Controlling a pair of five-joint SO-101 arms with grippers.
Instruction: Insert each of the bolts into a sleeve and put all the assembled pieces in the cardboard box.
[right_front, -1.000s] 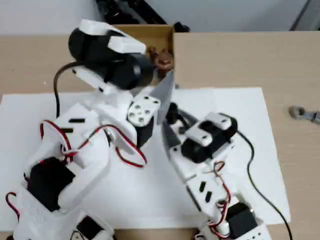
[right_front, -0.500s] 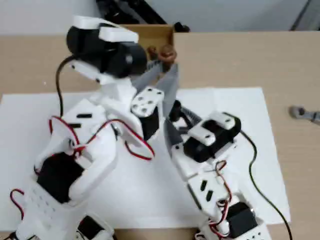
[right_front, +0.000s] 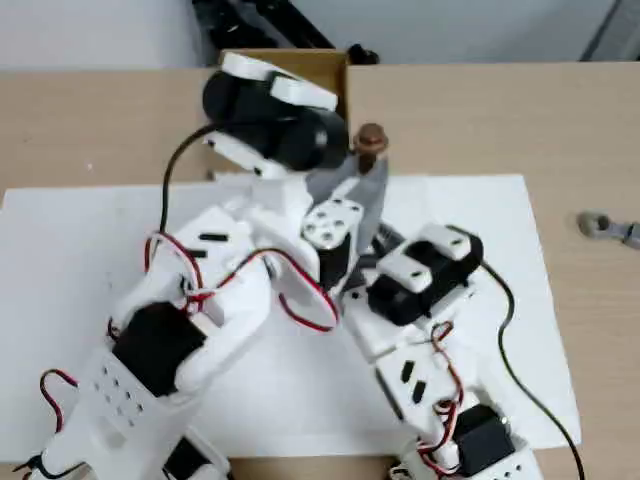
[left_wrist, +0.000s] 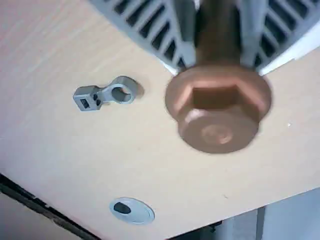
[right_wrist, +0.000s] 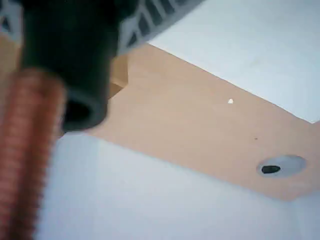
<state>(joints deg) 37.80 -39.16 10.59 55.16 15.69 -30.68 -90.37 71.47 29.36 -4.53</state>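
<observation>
Table (right_front: 450, 110) with two arms meeting beside the box (right_front: 325, 70), bolt (left_wrist: 218, 107) and sleeve (right_wrist: 70, 60) both gripped.
A white sheet (right_front: 60, 260) covers the table's lower part in the high view. The left arm (right_front: 200, 320) stretches up from lower left and hides most of the box at top centre, so its contents cannot be told. The right arm (right_front: 420, 270) lies at lower right. The left claw (left_wrist: 218, 50) is clamped on the copper bolt's shank, the head just right of the box's wall. The right claw (right_wrist: 70, 20) is clamped on the black sleeve, and the bolt's thread lies just beside the sleeve's open end. A wrench (right_front: 605, 227) sits at the right edge, and a grommet (left_wrist: 131, 210) is set in the table apart from it.
</observation>
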